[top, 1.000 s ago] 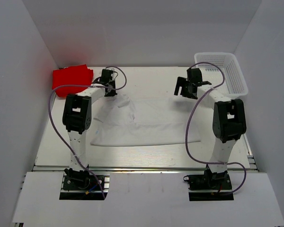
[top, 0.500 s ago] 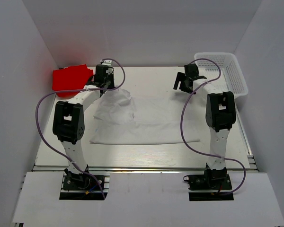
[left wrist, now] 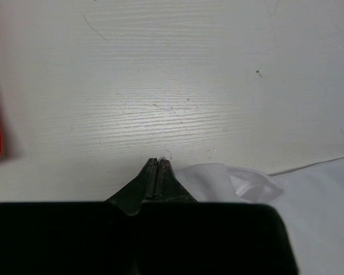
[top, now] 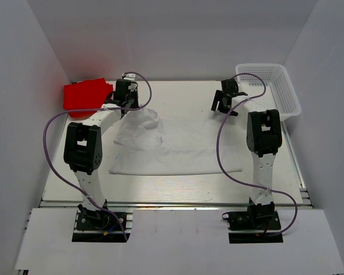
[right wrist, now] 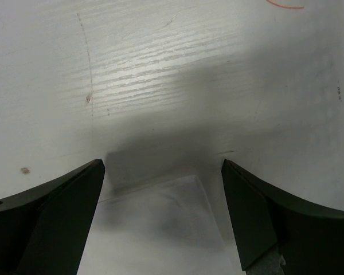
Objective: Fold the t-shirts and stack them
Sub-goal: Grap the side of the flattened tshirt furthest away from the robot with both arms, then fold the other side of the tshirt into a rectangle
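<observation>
Top external view: a plain white short-sleeved cotton t-shirt point(top: 183, 150) is spread across the middle of the white wood-grain table point(top: 178, 94), its long axis running from 9 to 3 o'clock. Its far-left corner is bunched and raised at the left gripper point(top: 128, 106), which is clenched on it. A sliver of cloth is seen at the closed tips in the left wrist view. The right gripper point(top: 224, 105) is released, jaws wide, with the shirt's far-right corner lying between them. In the right wrist view that corner is seen at 6 o'clock, between the spread fingers but short of their tips. The coming grasp is judged to depend on this gripper closing on the corner. A bright red cotton t-shirt point(top: 86, 97) is bundled at 10 o'clock, near the left gripper.
</observation>
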{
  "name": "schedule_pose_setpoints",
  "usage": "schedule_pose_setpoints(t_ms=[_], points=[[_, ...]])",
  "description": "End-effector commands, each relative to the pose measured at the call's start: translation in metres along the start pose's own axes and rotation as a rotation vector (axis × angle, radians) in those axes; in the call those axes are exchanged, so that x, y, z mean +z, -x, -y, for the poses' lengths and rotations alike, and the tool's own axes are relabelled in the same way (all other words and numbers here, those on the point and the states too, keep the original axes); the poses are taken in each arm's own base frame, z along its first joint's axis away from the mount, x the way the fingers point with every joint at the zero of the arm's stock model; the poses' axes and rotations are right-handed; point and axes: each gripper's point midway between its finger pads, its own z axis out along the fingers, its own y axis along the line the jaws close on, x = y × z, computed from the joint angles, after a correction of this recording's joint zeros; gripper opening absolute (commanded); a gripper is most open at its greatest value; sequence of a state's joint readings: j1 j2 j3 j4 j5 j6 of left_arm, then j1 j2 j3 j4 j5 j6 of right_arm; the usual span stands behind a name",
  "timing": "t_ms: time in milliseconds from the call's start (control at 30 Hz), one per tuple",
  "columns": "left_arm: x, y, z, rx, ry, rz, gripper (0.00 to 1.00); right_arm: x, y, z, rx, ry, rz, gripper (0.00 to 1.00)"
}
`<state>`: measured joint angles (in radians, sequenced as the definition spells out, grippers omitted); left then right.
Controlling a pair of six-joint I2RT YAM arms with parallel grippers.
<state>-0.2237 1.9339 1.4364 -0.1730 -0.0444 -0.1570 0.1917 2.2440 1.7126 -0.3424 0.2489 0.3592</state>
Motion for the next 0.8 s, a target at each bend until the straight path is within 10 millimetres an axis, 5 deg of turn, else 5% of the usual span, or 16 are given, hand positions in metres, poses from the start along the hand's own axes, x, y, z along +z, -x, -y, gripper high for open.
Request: schedule_pose_setpoints(t_ms=[0,100,133,233,433,467,500,600,767], points=[[-0.019,0.026,0.004,0.005,-0.021,0.073,0.00,0.007,0.011,0.001,0.020,-0.010,0.020,0.87],[-0.025,0.023,0.003,0.005,-0.020,0.070,0.00,0.003,0.008,-0.002,0.029,0.008,0.014,0.57],[-0.029,0.028,0.006,0.004,-0.032,0.082,0.00,0.002,0.010,-0.005,0.031,0.017,0.028,0.32],[-0.038,0.025,0.005,0.004,-0.033,0.088,0.00,-0.012,0.016,-0.004,0.035,0.029,0.068,0.00],[-0.065,0.013,0.008,-0.003,-0.051,0.094,0.00,-0.059,0.029,-0.003,0.045,0.074,0.153,0.00],[-0.070,0.011,0.008,-0.003,-0.052,0.096,0.00,-0.060,0.019,0.001,0.043,0.069,0.138,0.00],[-0.081,0.006,0.011,0.002,-0.060,0.099,0.00,-0.078,0.031,0.001,0.053,0.083,0.184,0.00],[-0.103,-0.001,0.008,-0.021,-0.056,0.123,0.00,-0.090,0.022,0.008,0.060,0.086,0.210,0.00],[-0.124,-0.041,0.010,-0.076,-0.099,0.085,0.00,-0.117,0.008,0.018,0.060,0.088,0.226,0.00]])
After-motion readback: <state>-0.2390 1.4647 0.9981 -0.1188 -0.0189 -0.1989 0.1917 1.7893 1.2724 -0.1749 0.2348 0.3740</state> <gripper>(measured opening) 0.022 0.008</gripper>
